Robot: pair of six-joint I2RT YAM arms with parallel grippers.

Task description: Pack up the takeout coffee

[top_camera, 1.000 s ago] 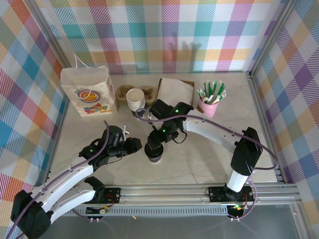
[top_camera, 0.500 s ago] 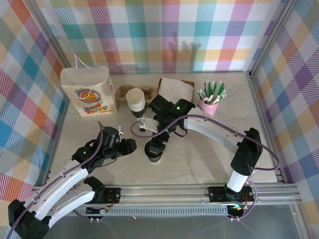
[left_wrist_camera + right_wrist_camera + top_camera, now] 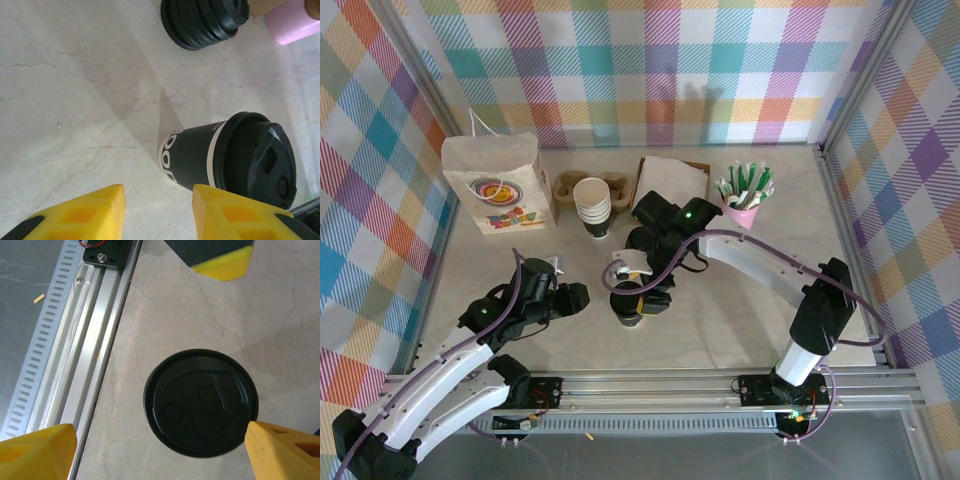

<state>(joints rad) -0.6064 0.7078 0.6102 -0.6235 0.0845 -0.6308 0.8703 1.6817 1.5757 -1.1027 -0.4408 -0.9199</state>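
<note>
Fingers [image 3: 40, 447] of the right gripper [image 3: 160, 450] hang spread wide over the takeout coffee [image 3: 200, 402], probably to grasp it; the left gripper [image 3: 157, 210] fingers are parted and empty.

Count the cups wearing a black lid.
1. The takeout coffee stands upright near the table's front middle, beneath the right pincer; the stacked cups behind are lidless. The right arm could hide more.

On the pale marbled table [image 3: 740, 320] we see a white paper bag [image 3: 498, 185], a cardboard carrier [image 3: 564, 185], a brown box [image 3: 670, 180] and a pink cup [image 3: 742, 213] along the back, with the takeout coffee [image 3: 227, 160] standing upright nearer the front.
</note>
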